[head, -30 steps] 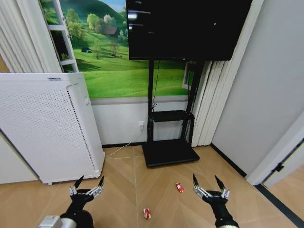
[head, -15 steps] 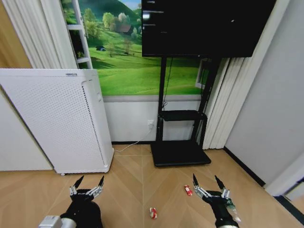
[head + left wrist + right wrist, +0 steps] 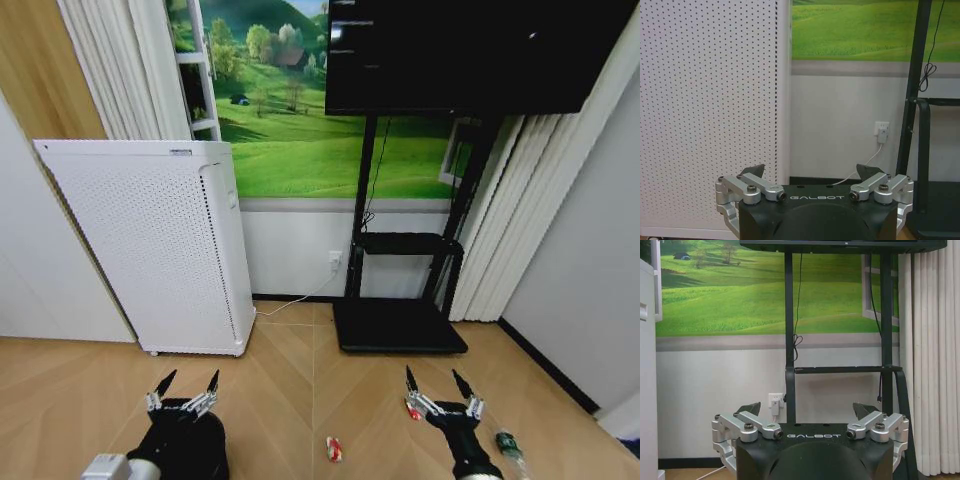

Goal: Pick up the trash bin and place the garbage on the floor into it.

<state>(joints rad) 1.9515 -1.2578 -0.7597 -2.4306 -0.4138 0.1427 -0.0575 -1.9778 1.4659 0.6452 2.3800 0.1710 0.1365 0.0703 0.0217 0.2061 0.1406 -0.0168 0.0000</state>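
Observation:
The trash bin is partly in view behind my left arm. Three pieces of garbage lie on the wooden floor: a red-and-white piece [image 3: 334,449] between my arms, a second red piece [image 3: 410,411] just beside my right gripper's left finger, and a small green-labelled bottle [image 3: 509,444] to the right of that arm. My left gripper [image 3: 187,383] and right gripper [image 3: 439,383] are both held low in front of me, open and empty. In the wrist views the left gripper [image 3: 810,172] faces the white unit and wall, and the right gripper [image 3: 805,410] faces the stand.
A tall white perforated appliance [image 3: 150,250] stands at the left against the wall, its cord running to a socket [image 3: 334,261]. A black TV stand [image 3: 398,325] with a flat base sits ahead under a dark screen [image 3: 450,55]. Curtains hang on both sides.
The whole picture has slid to the right, so the camera has turned left. The green-labelled bottle has come into view at the lower right. Both grippers hold the same open pose.

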